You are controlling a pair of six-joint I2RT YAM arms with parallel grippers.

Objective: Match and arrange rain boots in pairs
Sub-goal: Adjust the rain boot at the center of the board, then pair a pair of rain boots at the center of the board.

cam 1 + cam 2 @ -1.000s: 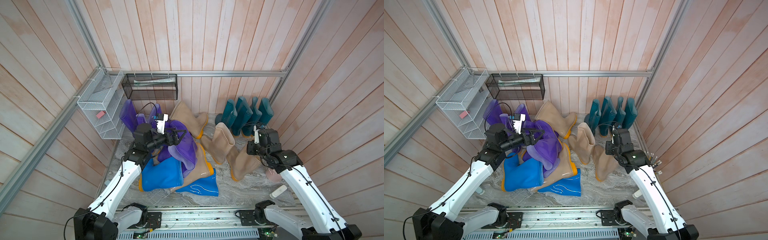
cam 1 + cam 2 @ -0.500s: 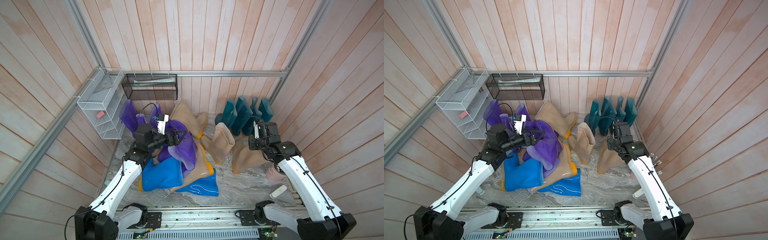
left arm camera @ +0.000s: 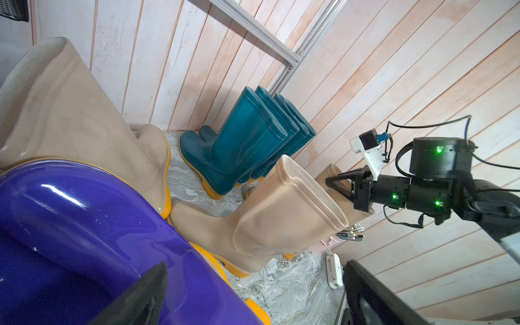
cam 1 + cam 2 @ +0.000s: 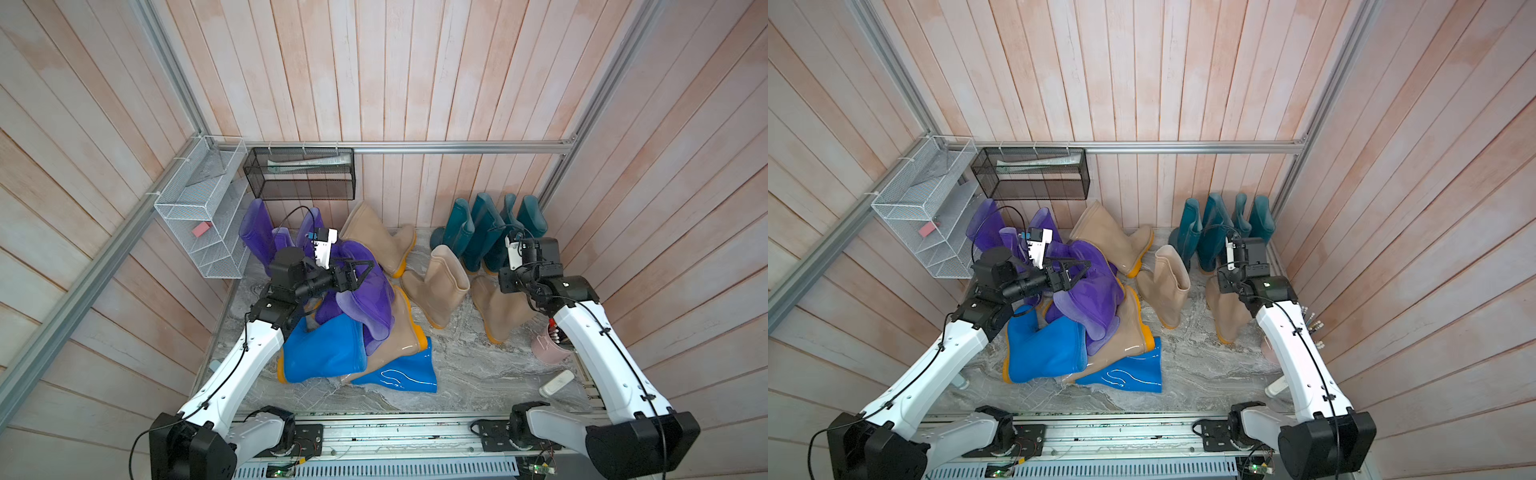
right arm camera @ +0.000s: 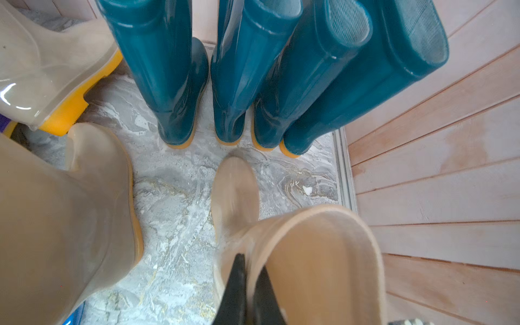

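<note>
Lying nearest, two blue boots (image 4: 324,353) sit under a tangle of purple boots (image 4: 368,303) — the left pincer (image 4: 362,276) hangs over these, spread wide and empty. Further right, the right pincer (image 5: 250,263) is clamped on the rim of a beige boot (image 5: 323,253), just before four teal boots (image 4: 486,232) standing upright against the back wall (image 4: 374,83).

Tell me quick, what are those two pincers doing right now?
Left pincer: open, holding nothing.
Right pincer: closed on the rim of a beige boot.
</note>
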